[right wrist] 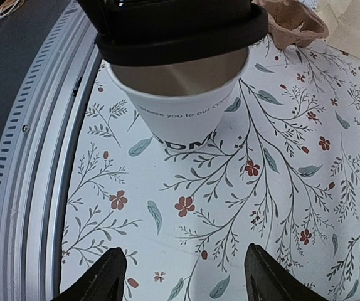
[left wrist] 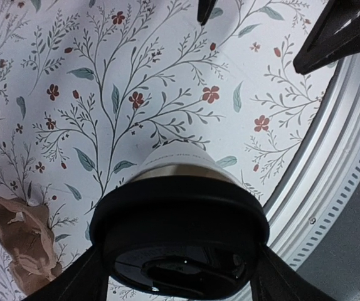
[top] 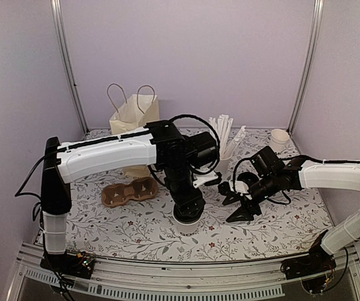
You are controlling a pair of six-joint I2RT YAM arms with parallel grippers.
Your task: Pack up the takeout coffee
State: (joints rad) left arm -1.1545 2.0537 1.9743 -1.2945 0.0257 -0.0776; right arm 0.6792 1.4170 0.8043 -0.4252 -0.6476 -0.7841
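Note:
The takeout coffee [top: 187, 226], a white paper cup [right wrist: 186, 106] with dark lettering and a black lid [left wrist: 180, 232], stands upright on the floral tablecloth near the front edge. My left gripper [top: 188, 210] comes down from above and its fingers [left wrist: 73, 282] press against both sides of the lid, shut on it. My right gripper [top: 238, 207] hovers low to the right of the cup, pointed at it and a short way off. In its wrist view the right gripper [right wrist: 183, 279] is open, with only tablecloth between its fingers [right wrist: 101, 276].
A brown cardboard cup carrier [top: 128, 191] lies left of the cup, with a paper bag [top: 133, 116] behind it. A cup of white straws [top: 226, 141] and a small white cup [top: 279, 139] stand at the back right. A metal rail [right wrist: 36, 188] runs along the near edge.

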